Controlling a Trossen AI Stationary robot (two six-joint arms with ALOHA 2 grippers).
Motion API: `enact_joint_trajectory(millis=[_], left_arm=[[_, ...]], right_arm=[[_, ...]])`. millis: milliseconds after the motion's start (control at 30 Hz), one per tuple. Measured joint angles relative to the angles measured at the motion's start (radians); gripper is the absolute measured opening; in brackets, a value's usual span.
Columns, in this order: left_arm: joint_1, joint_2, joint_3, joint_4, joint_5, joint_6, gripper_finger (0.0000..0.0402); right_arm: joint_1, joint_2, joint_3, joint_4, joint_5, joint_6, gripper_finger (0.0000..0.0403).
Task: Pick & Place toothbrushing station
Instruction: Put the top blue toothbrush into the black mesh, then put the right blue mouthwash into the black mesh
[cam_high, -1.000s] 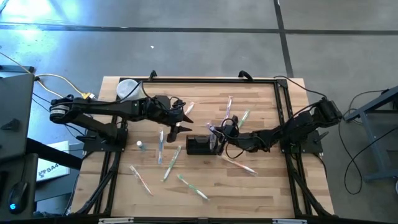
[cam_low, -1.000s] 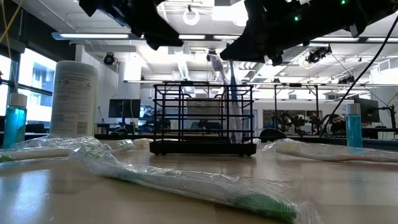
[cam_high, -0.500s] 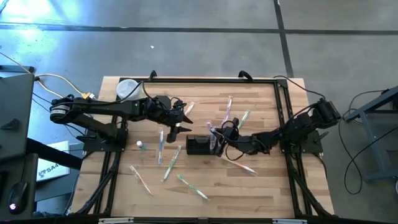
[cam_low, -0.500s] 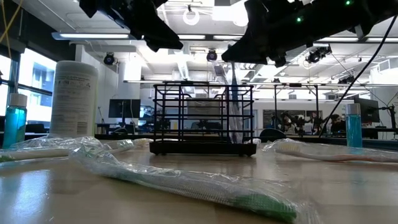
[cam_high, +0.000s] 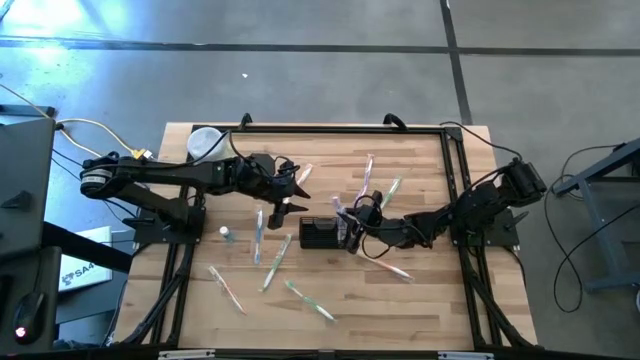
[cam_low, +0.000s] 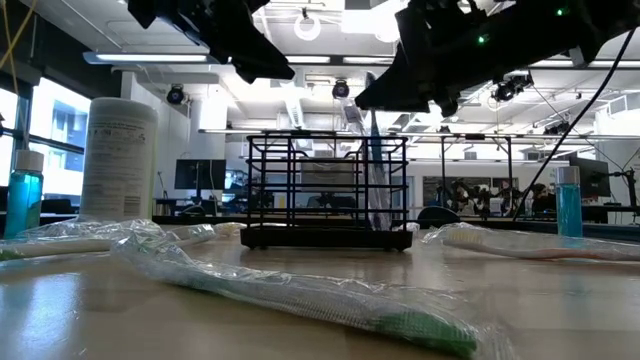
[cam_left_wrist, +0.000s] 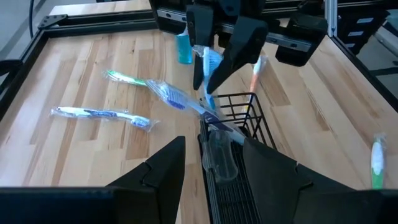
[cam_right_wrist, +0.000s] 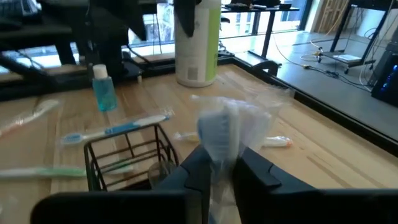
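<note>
Black wire toothbrushing station (cam_high: 322, 234) — mid-counter (cam_high: 420, 300), upright. Right end effector (cam_high: 347, 226) has crept slightly closer over its right end, clenched on a wrapped toothbrush (cam_right_wrist: 225, 134) whose handle now dips between the bars — insertion judged nearly done. Left end effector (cam_high: 296, 192) hovers nearby, fingers spread, unchanged.

The right claw (cam_right_wrist: 219, 163) hides the wrapped brush's (cam_right_wrist: 225, 134) handle; its bristle end blurs above the fingers.
</note>
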Motion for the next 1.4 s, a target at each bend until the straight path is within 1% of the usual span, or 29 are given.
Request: enact_joint_trajectory(millis=[233, 367, 567, 733, 900, 1033, 1167, 1267, 1400], left_arm=[[0.0, 0.0, 0.0, -0.006, 0.0, 0.0, 0.0163], [0.0, 0.0, 0.0, -0.006, 0.0, 0.0, 0.0163], [0.0, 0.0, 0.0, -0.006, 0.0, 0.0, 0.0163], [0.0, 0.0, 0.0, -0.014, -0.002, 0.0, 0.0163], [0.0, 0.0, 0.001, -0.028, -0.007, 0.0, 0.0163], [0.0, 0.0, 0.001, -0.05, -0.008, 0.0, 0.0163], [0.0, 0.0, 0.001, -0.053, -0.008, 0.0, 0.0163], [0.0, 0.0, 0.001, -0.06, -0.008, -0.002, 0.0163], [0.0, 0.0, 0.001, -0.061, -0.008, -0.002, 0.0163]], right_arm=[[-0.006, 0.0, 0.0, -0.011, 0.003, 0.003, 0.01], [-0.006, 0.0, 0.0, -0.005, 0.005, -0.016, 0.0142], [-0.006, -0.001, 0.001, -0.001, 0.013, -0.024, 0.0215], [-0.001, -0.002, 0.002, 0.003, 0.066, -0.081, 0.0258], [0.018, -0.048, 0.003, 0.01, 0.079, -0.139, 0.0272], [0.048, -0.101, 0.003, -0.005, 0.125, -0.19, 0.0271], [0.104, -0.166, 0.003, -0.019, 0.179, -0.282, 0.0272], [0.16, -0.223, 0.003, -0.081, 0.234, -0.319, 0.0271], [0.233, -0.304, 0.004, -0.186, 0.301, -0.292, 0.0271]])
